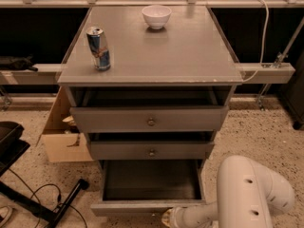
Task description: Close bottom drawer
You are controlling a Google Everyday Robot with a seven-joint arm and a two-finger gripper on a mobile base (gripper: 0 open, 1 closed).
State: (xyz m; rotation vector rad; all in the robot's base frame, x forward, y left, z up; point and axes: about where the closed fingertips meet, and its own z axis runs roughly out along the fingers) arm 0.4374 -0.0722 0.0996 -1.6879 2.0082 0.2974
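The pincer sits at the very bottom edge of the view, right up against the low front panel of the bottom drawer, just right of that panel's middle. Only its tip shows, so I cannot tell whether it is spread or pressed together. The white arm behind it runs off to the right of the bottom drawer's front and bends into a bulky rounded elbow beside the drawer's right front corner. The bottom drawer itself is pulled far out, its long plain tray open to view and bare inside. Directly above it, the middle drawer stands out a little, showing a small round knob. Above that, the top drawer stands out a little more, with a dark gap over it. Higher still above the bottom drawer is the flat grey top of the table. A blue and silver can stands upright near the top's left front corner, and a white bowl sits near its back edge. To the left of the bottom drawer an open cardboard box rests on the speckled floor, just beside the table's side. A black stand with cables lies further left and lower.
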